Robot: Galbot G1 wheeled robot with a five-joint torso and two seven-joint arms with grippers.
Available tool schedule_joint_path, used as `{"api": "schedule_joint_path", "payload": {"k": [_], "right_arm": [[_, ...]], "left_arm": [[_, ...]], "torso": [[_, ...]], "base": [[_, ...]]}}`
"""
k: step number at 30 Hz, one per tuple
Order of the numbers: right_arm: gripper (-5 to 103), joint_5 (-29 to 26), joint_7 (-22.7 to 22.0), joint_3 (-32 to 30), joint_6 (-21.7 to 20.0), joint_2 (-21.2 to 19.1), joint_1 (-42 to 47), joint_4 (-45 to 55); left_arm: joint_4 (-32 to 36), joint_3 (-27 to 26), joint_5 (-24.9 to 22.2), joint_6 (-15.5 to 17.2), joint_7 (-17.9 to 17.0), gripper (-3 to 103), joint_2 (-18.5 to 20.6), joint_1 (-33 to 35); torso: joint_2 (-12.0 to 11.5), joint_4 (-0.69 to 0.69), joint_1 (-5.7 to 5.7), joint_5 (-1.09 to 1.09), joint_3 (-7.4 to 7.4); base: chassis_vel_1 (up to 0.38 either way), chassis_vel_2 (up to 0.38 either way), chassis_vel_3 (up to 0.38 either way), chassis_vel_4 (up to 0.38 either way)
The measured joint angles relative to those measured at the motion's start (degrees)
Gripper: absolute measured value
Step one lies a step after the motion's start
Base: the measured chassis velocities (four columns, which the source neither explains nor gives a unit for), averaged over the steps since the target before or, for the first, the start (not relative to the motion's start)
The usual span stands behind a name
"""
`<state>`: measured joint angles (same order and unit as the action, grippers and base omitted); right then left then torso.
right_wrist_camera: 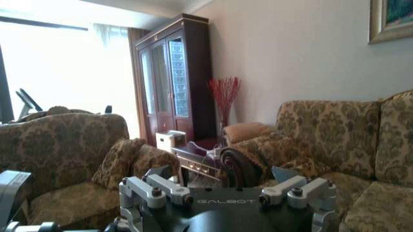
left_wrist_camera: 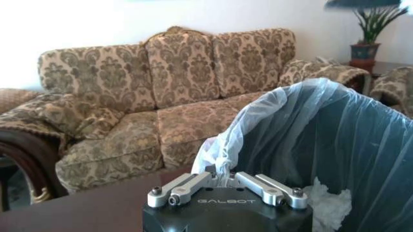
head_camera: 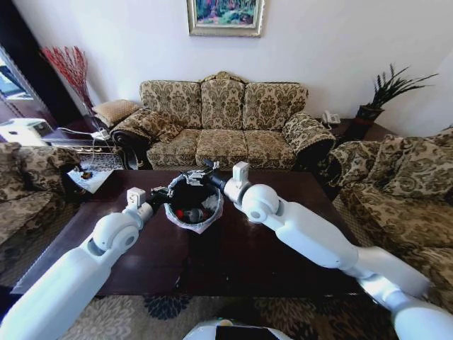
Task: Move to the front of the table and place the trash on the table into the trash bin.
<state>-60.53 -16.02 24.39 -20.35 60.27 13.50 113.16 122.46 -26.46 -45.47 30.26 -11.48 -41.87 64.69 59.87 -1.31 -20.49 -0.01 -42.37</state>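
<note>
Gripping the trash bin (head_camera: 194, 211) rim, left pincer (left_wrist_camera: 223, 181) holds it upright.

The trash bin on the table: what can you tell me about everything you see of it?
The trash bin is small and round, dark inside, lined with a thin greyish plastic bag folded over its rim. It stands upright on the dark glossy table, before the sofa. Something red and pale paper wads lie inside. The left gripper is at its rim, pinching the bag; the right gripper hovers over its far edge.
</note>
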Motion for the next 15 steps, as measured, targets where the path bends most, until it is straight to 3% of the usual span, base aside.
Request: {"api": "schedule_joint_path", "payload": {"k": [6,7,9,11,15], "right_arm": [[100,3.05,-0.47,-4.0,2.45,-3.51,2.16,0.17],[100,6.86,0.17,-5.75,3.89,-6.12,5.02,0.62],[100,8.14,0.2,-6.37,4.16,-7.14,6.3,0.97],[100,11.83,-0.03,-8.91,4.67,-10.8,11.79,3.02],[100,13.78,-2.07,-15.16,4.29,-14.81,20.4,7.21]], "left_arm": [[-0.17,-1.34,1.8,-1.64,-2.14,0,-2.01,1.03],[0.07,-2.01,2.79,-2.46,-3.54,0,-3.15,1.96],[0.12,-2.34,3.44,-3.0,-4.24,0,-3.67,2.38],[0.63,-4.18,5.17,-4.18,-5.56,0,-5.19,4.02],[2.52,-8.58,6.37,-4.46,-5.35,0,-7.14,7.64]], "torso": [[0.0,-0.01,0.0,0.01,0.0],[0.0,0.01,0.0,0.02,0.0],[0.0,0.01,0.0,0.01,0.0],[0.0,0.02,0.0,0.06,0.0],[0.0,0.02,0.0,0.01,0.0]], "base": [[0.0,0.0,0.0,0.0],[0.0,0.0,0.0,0.0],[0.0,0.0,0.0,0.0],[0.0,0.0,0.0,0.0],[0.0,0.0,0.0,0.0]]}}
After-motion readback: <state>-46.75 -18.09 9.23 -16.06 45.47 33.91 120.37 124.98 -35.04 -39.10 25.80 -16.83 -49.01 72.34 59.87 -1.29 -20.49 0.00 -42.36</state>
